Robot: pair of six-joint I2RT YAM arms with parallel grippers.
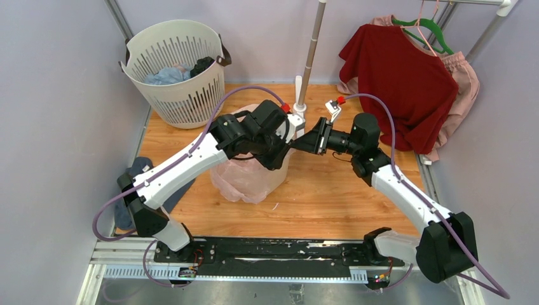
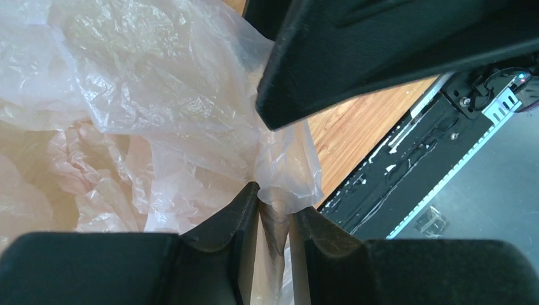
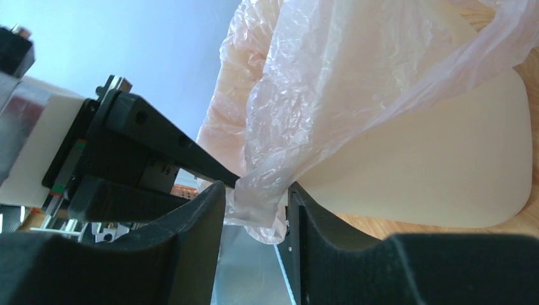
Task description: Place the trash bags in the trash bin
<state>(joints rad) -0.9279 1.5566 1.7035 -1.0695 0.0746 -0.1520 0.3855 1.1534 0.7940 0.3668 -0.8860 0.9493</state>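
The pale-pink translucent trash bag [image 1: 245, 181] is draped over the cream trash bin, which stands on the wooden floor at centre. In the top view the bag and my left arm hide most of the bin. The bin's smooth wall shows in the right wrist view [image 3: 445, 165]. My left gripper [image 1: 284, 151] [image 2: 274, 213] is shut on a fold of the bag [image 2: 159, 95] at the bin's right side. My right gripper [image 1: 306, 143] [image 3: 257, 206] faces it tip to tip, closing on a bunched edge of the bag [image 3: 330, 82], which is pulled taut.
A white slotted basket [image 1: 175, 70] with clothes stands at the back left. A red shirt [image 1: 397, 82] and a pink garment [image 1: 467, 79] hang at the back right. A blue-grey cloth [image 1: 136, 171] lies at the left. A pole [image 1: 311, 54] stands behind the grippers. A black rail [image 1: 279, 251] runs along the front.
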